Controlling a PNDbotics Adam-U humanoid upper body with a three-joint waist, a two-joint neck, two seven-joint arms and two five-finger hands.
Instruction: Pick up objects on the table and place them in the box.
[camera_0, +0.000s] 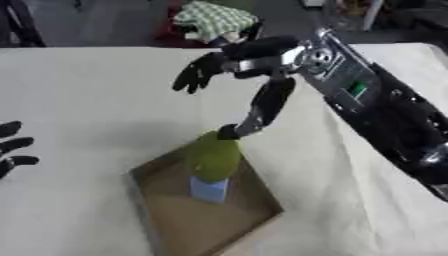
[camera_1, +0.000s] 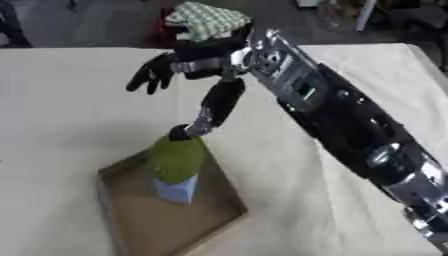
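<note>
The right hand (camera_0: 229, 65), black and jointed, reaches in from the upper right of the frame over the cloth-covered counter (camera_0: 79, 90); its fingers (camera_0: 192, 76) are spread and fairly straight toward the upper centre, while the thumb (camera_0: 262, 107) hangs downward with its tip touching, or very nearly touching, the top of the green rounded object with a pale blue base (camera_0: 213, 162); nothing appears enclosed in the hand. That object stands upright inside the shallow brown cardboard box (camera_0: 254, 220) at lower centre, near the box's upper edge; placement therefore appears complete or in its last instant, judged as the release step. The left hand (camera_0: 12, 147) shows at the left edge of the left eye view, fingers extended and idle. No further loose item is evident on the counter; the next move likely calls for lifting the thumb straight up clear of the object without tipping it.
</note>
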